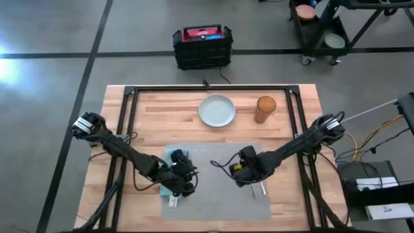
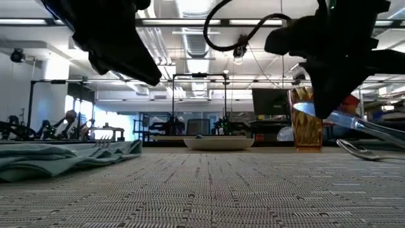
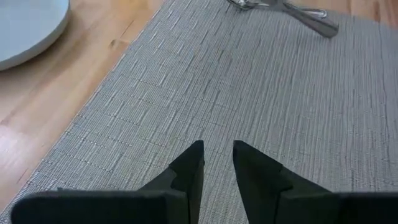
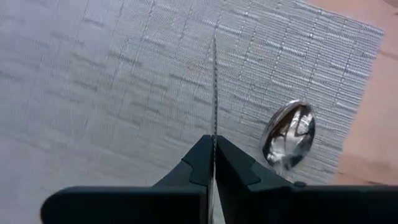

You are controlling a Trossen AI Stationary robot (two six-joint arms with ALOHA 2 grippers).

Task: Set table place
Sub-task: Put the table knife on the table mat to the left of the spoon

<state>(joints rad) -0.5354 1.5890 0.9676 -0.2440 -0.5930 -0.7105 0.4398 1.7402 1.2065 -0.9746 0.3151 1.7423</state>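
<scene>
Grey woven placemat (image 2: 209, 190) is seen nearest in the low view; it is laid flat on the near-centre part of the light-wood table (image 1: 284, 110), long side parallel to the table's front edge. L. gripper (image 1: 184, 181) is held over the placemat's left end, just beside a crumpled teal napkin (image 1: 169, 158) that overlaps that end. In the left wrist view its fingers (image 3: 189, 165) are set a narrow gap apart, w/ nothing between them, only mat weave being seen below. R. gripper (image 1: 240, 169) is positioned over the right-centre of the placemat. In the right wrist view its fingers (image 4: 199, 158) are closed on a knife (image 4: 214, 87), which is seen edge-on as a thin line running fwd. over the mat. In the low view the knife is shown tilted, blade sloping up away from the gripper; its tip is raised off the mat. A spoon (image 4: 288, 134) is laid on the placemat near its right edge, just beside the held knife, bowl up. Beyond the placemat, on bare wood, a pale round plate (image 1: 217, 110) and an amber glass (image 1: 265, 109) are set side by side, near but apart, glass upright. A black crate (image 1: 202, 45) is seen on the floor behind the table.
</scene>
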